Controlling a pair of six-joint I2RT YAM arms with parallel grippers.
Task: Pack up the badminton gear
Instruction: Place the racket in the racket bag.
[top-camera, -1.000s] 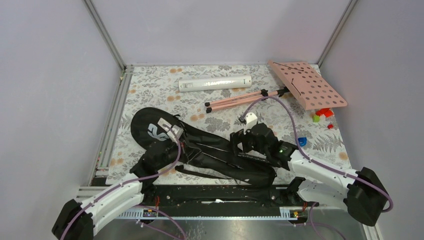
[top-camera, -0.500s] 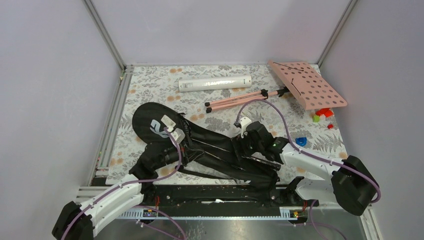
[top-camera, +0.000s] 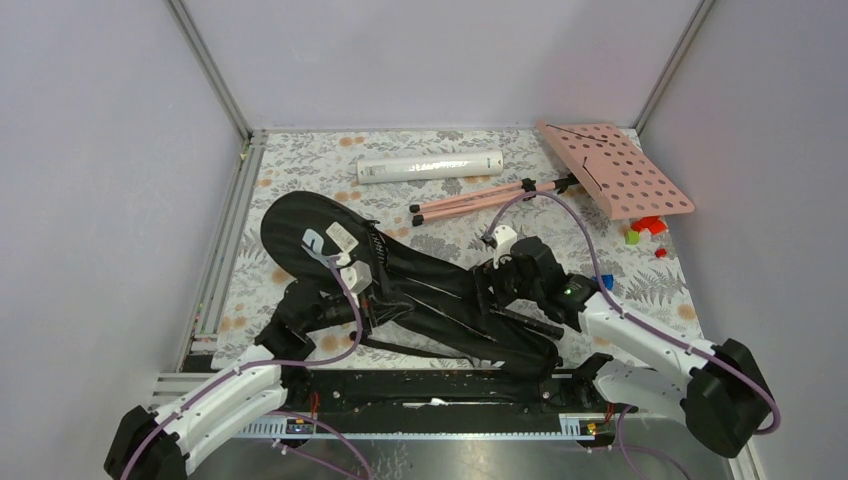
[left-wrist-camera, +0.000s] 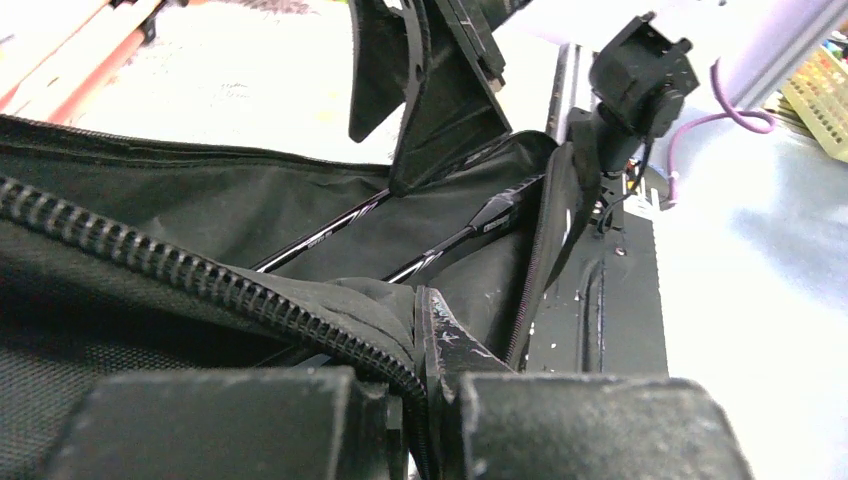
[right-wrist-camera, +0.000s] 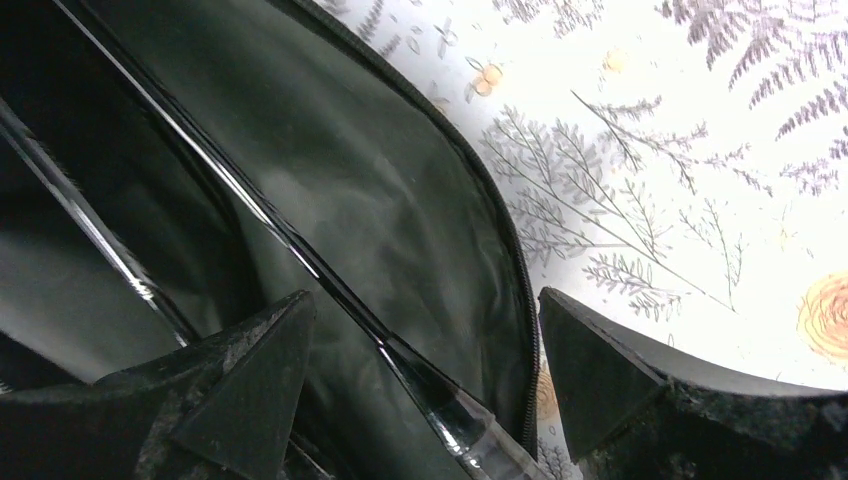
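bag (top-camera: 290, 225): black, racket-shaped, flat on the table (top-camera: 290, 170). wide end far left, narrow end near right, close to my arm bases. zip open along the side. a strap lies along its near edge.

rackets (left-wrist-camera: 445, 248): two thin black shafts, side by side inside the open bag, seen from my left wrist. heads hidden under the cloth.

tube (top-camera: 430, 166): white, on its side along the far edge, well apart from the bag.

left gripper (left-wrist-camera: 425, 320): mine, clenched on the bag's zip edge, just below the wide end. a fold of black cloth with zip teeth is pinched between the fingers.

right gripper (right-wrist-camera: 422, 300): mine, released, jaws wide. it sits at the bag's middle, one finger (right-wrist-camera: 250, 365) over the lining inside, the other over the flowered cloth outside. the zip edge and one racket shaft run between them. whether either finger touches the bag i cannot tell.

stand (top-camera: 620, 170): pink perforated plate at far right, tilted. its folded legs reach left, between tube and bag.

blocks (top-camera: 645, 228): small, red and green, just beside the plate's near edge.

blue block (top-camera: 604, 283): beside my right arm, partly hidden by it.
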